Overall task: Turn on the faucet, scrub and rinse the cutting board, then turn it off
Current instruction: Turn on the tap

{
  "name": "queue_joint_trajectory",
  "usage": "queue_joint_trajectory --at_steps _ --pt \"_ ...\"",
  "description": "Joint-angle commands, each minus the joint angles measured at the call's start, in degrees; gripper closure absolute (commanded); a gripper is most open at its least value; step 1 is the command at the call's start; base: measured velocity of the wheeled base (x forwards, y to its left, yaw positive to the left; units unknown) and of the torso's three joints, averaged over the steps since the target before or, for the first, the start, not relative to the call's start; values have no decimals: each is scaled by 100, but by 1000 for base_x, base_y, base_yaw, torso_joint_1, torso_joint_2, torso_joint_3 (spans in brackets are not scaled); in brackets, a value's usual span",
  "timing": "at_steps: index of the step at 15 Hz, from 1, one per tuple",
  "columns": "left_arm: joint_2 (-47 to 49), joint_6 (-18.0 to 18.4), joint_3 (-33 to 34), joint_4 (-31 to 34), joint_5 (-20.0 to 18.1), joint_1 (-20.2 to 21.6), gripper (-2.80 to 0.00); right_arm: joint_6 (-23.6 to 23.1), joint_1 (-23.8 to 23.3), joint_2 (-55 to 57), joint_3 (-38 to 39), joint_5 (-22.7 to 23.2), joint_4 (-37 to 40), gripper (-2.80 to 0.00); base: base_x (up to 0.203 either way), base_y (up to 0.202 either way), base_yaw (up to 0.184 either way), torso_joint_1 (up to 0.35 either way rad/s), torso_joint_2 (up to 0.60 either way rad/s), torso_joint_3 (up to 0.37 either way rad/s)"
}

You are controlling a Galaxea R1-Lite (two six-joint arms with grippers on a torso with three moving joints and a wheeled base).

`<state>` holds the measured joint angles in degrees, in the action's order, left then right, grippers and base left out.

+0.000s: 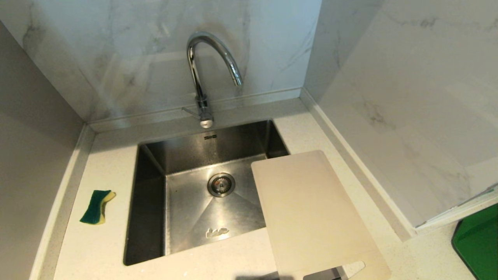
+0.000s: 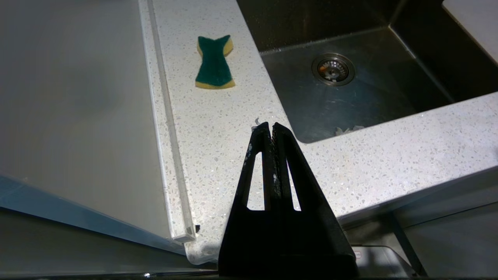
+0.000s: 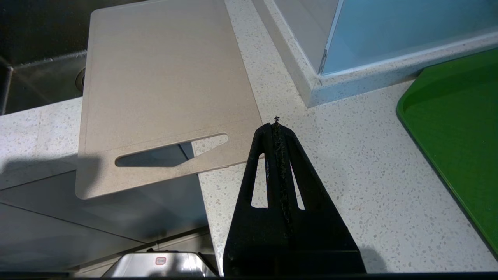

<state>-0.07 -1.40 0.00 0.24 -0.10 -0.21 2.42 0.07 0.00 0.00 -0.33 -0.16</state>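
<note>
The chrome gooseneck faucet (image 1: pixel 202 74) stands behind the steel sink (image 1: pixel 149 202), with no water running. The cream cutting board (image 1: pixel 311 210) lies flat on the counter at the sink's right, one corner over the basin and its slot-handle end hanging past the counter's front edge (image 3: pixel 163 85). A green and yellow sponge (image 1: pixel 97 207) rests on the counter left of the sink (image 2: pixel 214 62). Neither arm shows in the head view. My left gripper (image 2: pixel 271 126) is shut and empty above the counter's front left. My right gripper (image 3: pixel 276 125) is shut and empty beside the board's handle end.
Marble walls close in the counter at the back and right, a grey panel on the left. A green tray (image 1: pixel 478 241) sits at the far right (image 3: pixel 459 128). A white scrap (image 1: pixel 217 233) lies on the sink floor by the front edge.
</note>
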Motion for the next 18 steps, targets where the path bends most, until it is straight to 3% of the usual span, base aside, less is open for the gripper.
queue_joint_trajectory --at_steps 1,18 --pt "-1 0 18 4 1 1 0 4 1 9 0 -2 -2 0 0 0 0 0 0 0" --pt "-1 96 0 28 1 3 0 -4 1 9 0 -2 -2 0 0 0 0 0 0 0"
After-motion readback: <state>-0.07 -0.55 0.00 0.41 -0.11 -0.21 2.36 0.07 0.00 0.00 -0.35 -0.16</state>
